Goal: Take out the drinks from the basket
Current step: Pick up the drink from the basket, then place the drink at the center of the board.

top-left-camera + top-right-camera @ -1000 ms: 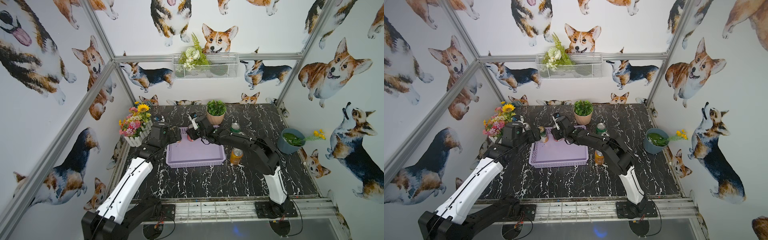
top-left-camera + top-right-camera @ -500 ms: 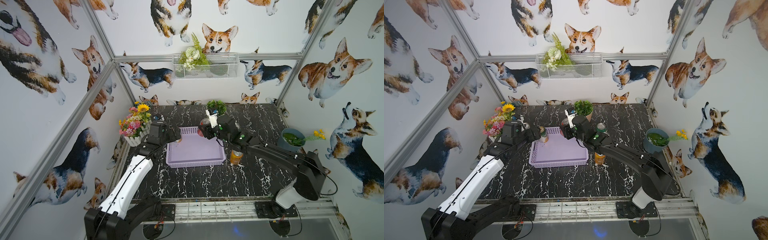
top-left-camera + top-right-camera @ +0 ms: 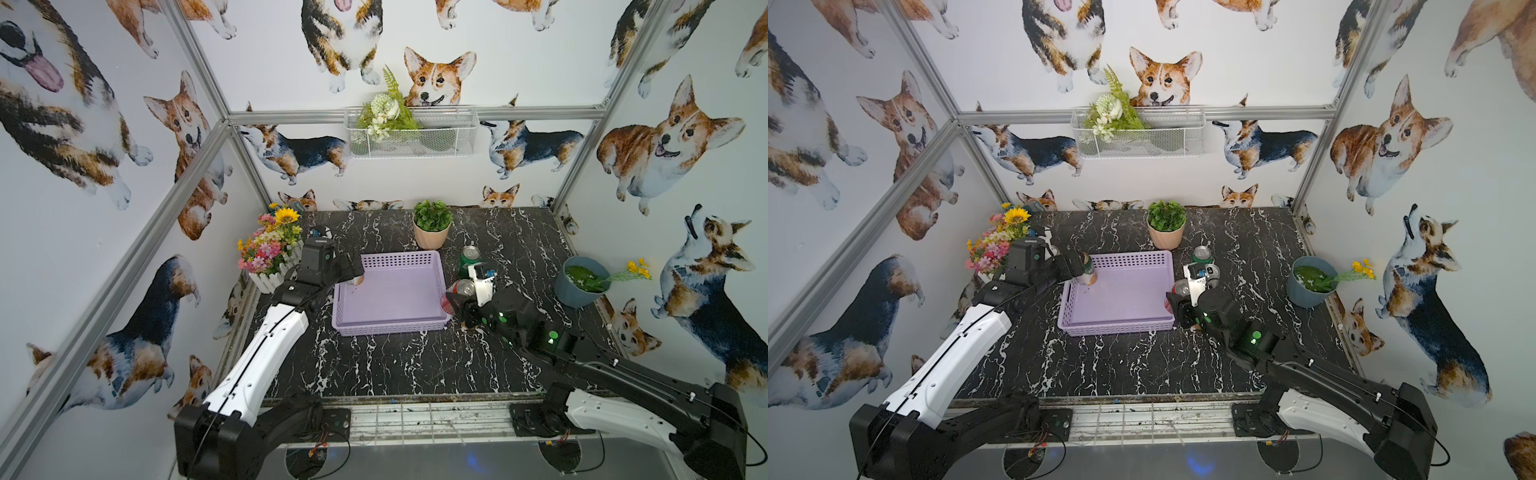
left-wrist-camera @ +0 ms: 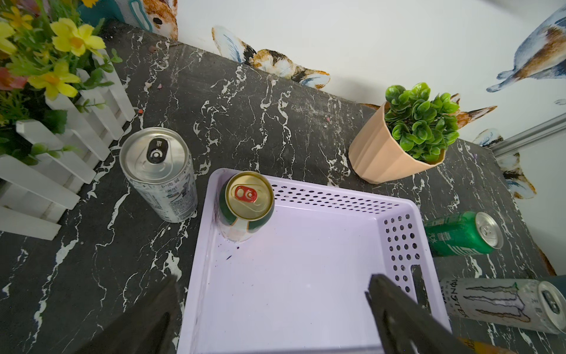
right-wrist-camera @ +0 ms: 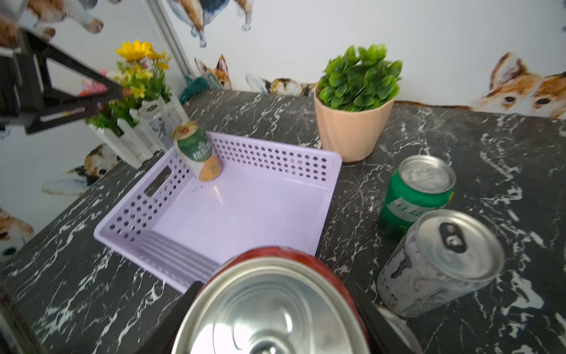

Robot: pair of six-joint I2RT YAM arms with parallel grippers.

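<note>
Filling right end effector (image 5: pixel 274 299): red can (image 5: pixel 269 312)

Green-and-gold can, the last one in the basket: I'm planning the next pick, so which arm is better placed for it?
Left. The left gripper hangs open over the basket, facing the green-and-gold can in its corner; the right gripper is shut on the red can at the opposite side.

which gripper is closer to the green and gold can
Left. The left gripper hangs open beside the green and gold can in the basket corner; the right gripper is across the basket, holding a red can.
</note>
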